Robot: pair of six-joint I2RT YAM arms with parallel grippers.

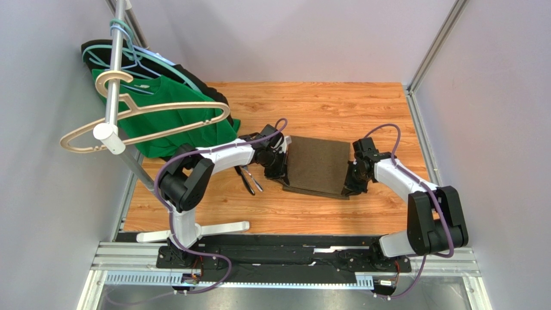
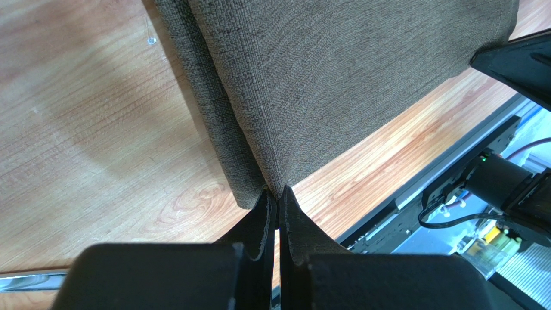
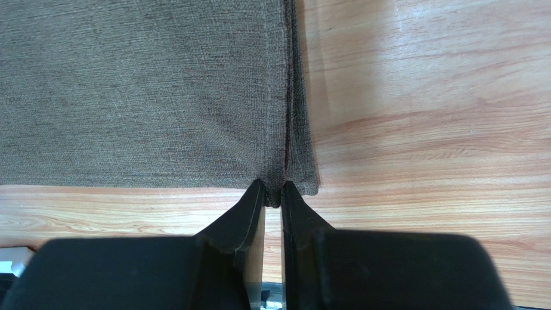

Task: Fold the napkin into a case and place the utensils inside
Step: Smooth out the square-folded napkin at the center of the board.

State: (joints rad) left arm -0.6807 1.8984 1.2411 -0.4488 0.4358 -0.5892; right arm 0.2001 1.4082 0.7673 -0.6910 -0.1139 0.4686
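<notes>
Top external view:
- Napkin (image 1: 317, 166) lies folded on the wooden table (image 1: 362, 110), stretched between the two sets of jaws.
- It looks close to square from here, so no clear long axis. It is turned slightly off the table's edges.
- Its near edge runs straight from the left gripper (image 1: 279, 173) to the right gripper (image 1: 352, 184), with one gripper at each near corner.
- Utensils (image 1: 249, 179) lie on the table just outside the left jaws, on the side away from the napkin. Their long axes run roughly far to near. They are too small to tell which end is which.
- Green shirt (image 1: 174, 116) hangs well beyond the left arm.

Left wrist view:
- Left gripper (image 2: 278, 197) is clenched tight on a corner of the napkin (image 2: 336, 84).
- The cloth fans out ahead of the fingertips.
- A second layer shows as a strip along one side, resting on the table (image 2: 97, 129).
- The side edge points straight away from the jaws.

Right wrist view:
- Right gripper (image 3: 273, 194) pinches the other near corner of the napkin (image 3: 142, 90), with two layers visible at the tips.
- The cloth spreads ahead and to one side of the jaws.
- Its side edge runs directly away from them, over the bare table (image 3: 420, 97).
</notes>
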